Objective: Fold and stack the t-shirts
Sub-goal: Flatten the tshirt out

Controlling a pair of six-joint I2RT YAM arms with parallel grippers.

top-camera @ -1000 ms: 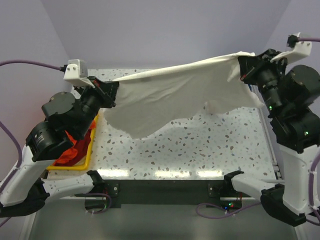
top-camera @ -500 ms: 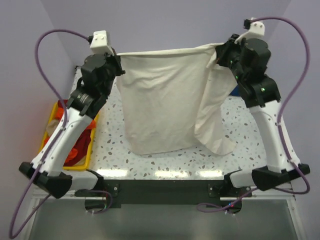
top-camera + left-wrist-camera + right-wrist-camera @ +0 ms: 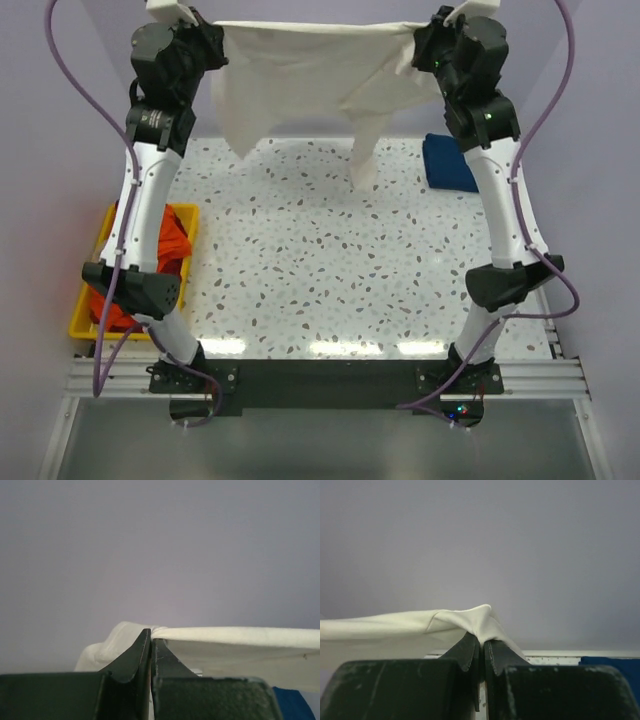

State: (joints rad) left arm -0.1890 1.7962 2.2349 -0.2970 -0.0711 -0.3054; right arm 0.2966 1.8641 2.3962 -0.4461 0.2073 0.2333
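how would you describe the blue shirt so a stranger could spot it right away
Take the speckled table and look to its far right corner. The blue shirt lies there as a compact dark bundle. It is the only cloth resting on the tabletop: the cream shirt hangs in the air, and the orange cloth sits in the yellow tray.

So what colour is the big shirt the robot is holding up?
The shirt is plain cream, off-white, with no pattern; the top external view shows it best.
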